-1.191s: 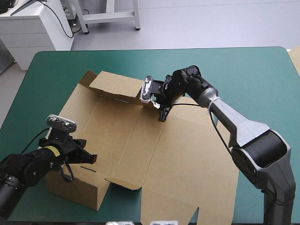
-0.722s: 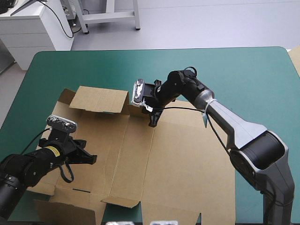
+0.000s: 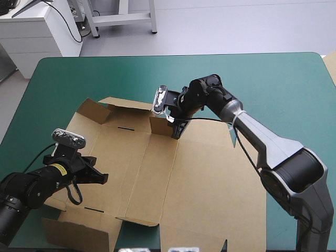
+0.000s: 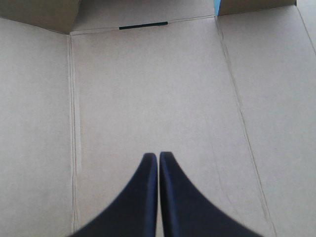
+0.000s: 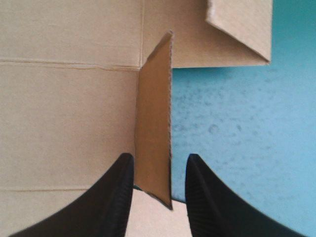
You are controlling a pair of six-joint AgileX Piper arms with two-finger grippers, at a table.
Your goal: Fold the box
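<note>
Lying mostly flat across the left and middle of the surface (image 3: 273, 84), the box (image 3: 157, 173) shows you its far and near edges turned up. Your right end effector (image 3: 176, 132) stands parted around one upright flap (image 5: 154, 138) at the far edge. Your left end effector (image 3: 103, 178) is pressed together over the box's left panel.

One box (image 3: 157, 178), a single brown cut sheet. Two arms' worth of gripper: one left gripper (image 3: 102, 178), one right gripper (image 3: 177, 131). One table (image 3: 273, 79) with teal-green cover.
</note>
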